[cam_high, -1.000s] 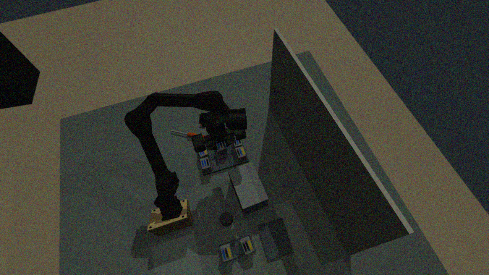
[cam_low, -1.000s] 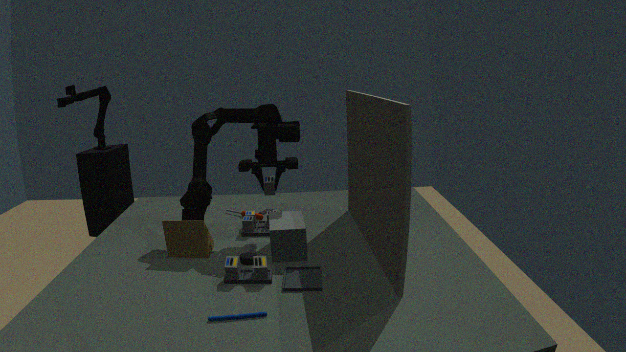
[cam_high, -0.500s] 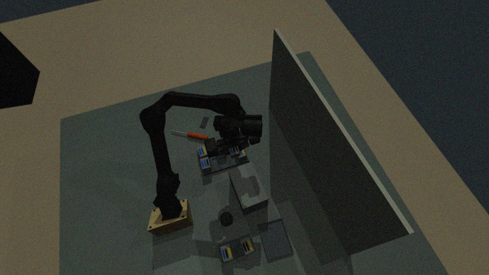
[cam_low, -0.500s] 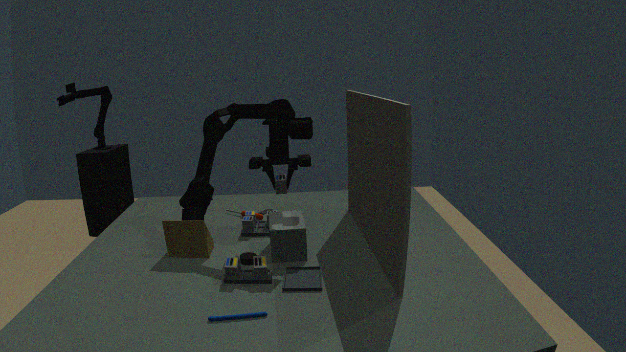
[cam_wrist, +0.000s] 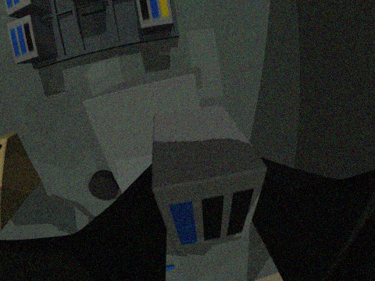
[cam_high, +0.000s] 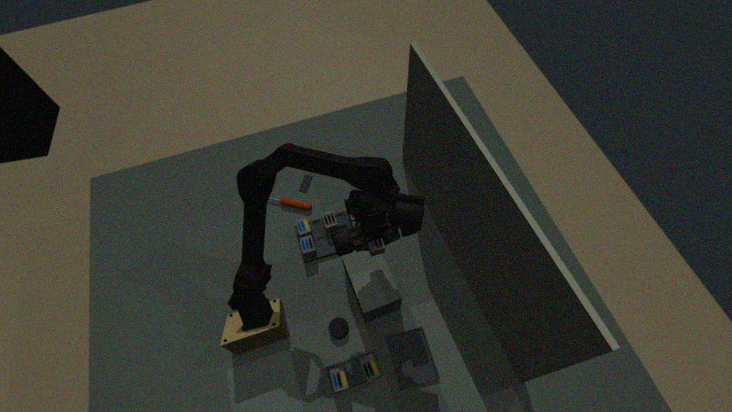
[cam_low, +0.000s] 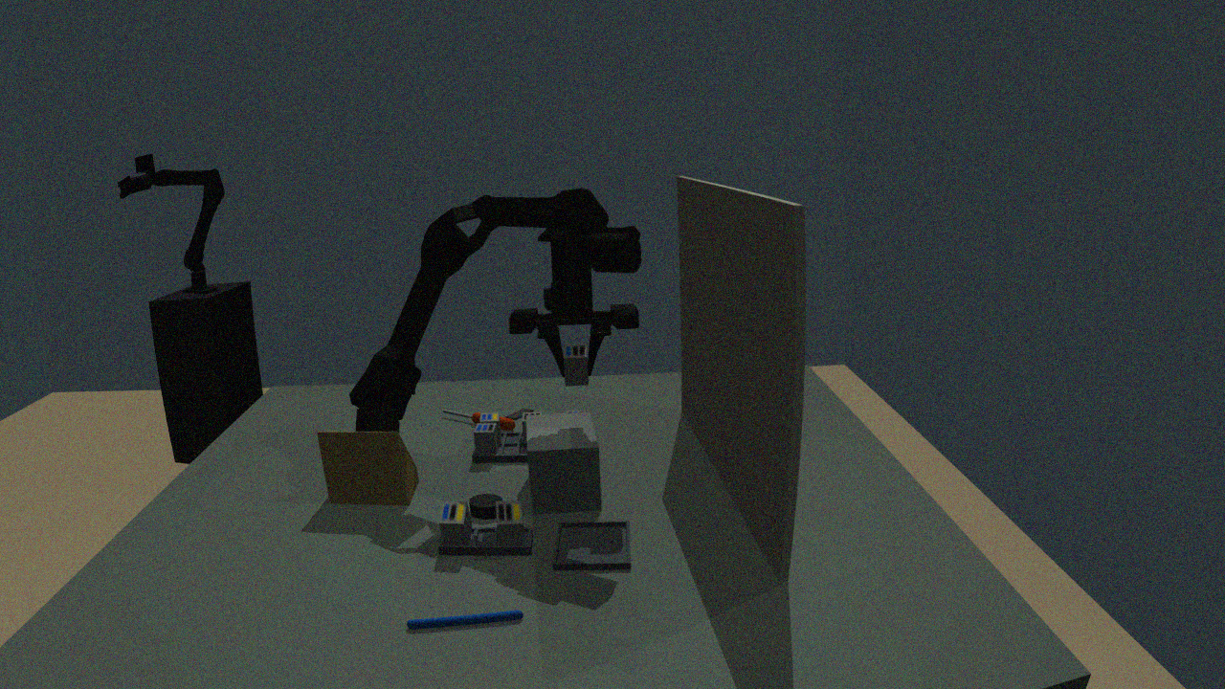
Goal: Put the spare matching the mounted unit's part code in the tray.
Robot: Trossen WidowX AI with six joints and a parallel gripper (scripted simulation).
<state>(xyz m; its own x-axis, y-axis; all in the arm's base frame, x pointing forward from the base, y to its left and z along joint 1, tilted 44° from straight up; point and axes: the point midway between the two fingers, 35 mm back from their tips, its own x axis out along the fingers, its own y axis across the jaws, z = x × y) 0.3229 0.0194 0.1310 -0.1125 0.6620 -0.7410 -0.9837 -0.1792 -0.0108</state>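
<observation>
I have the black parallel-jaw gripper point(cam_low: 575, 364) closed partway on a small grey block-shaped spare point(cam_wrist: 208, 190), held well above the grey-green mat point(cam_low: 256, 557). Wrist view shows the spare's face: a pale label with three upright bars, one blue then two black. Its top is plain grey; the dark fingers press on its two sides. Landmark is the tall light-grey box point(cam_low: 563, 462) standing mid-mat. The held spare hangs above the mat just behind that box, toward the upright grey panel point(cam_low: 741, 368). Behind the box on the arm's side sits the grey rack of remaining spares point(cam_high: 317, 238), labels in blue, yellow and black bars; an orange-handled screwdriver point(cam_high: 295, 203) lies just past it. In front of the box lies the shallow dark square tray point(cam_low: 592, 544), with a second grey fixture carrying two labelled units point(cam_low: 483, 522) beside it. Tray contents too dim to judge.
</observation>
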